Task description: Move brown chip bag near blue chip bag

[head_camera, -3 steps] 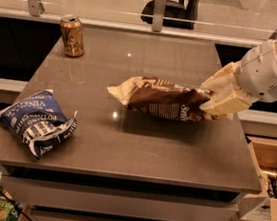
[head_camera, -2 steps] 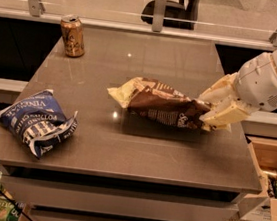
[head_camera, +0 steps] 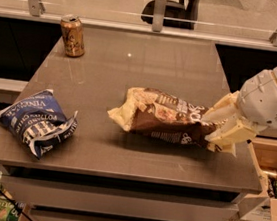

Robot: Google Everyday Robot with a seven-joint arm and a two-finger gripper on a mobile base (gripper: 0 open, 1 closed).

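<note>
The brown chip bag [head_camera: 165,118] lies lengthwise just right of the table's middle, its cream end pointing left. My gripper [head_camera: 216,126] comes in from the right and is shut on the bag's right end, cream fingers [head_camera: 222,135] above and below it. The blue chip bag [head_camera: 37,122] lies wrinkled at the table's front left corner, well apart from the brown bag.
A brown-gold drink can [head_camera: 72,35] stands upright at the back left of the dark table [head_camera: 134,66]. A glass railing with metal posts [head_camera: 160,7] runs behind the table. Boxes [head_camera: 269,194] sit on the floor at the right.
My gripper has lowered and shifted slightly toward the front with the brown bag held. The bag now sits lower and closer to the front edge. The blue bag and can have not moved.
</note>
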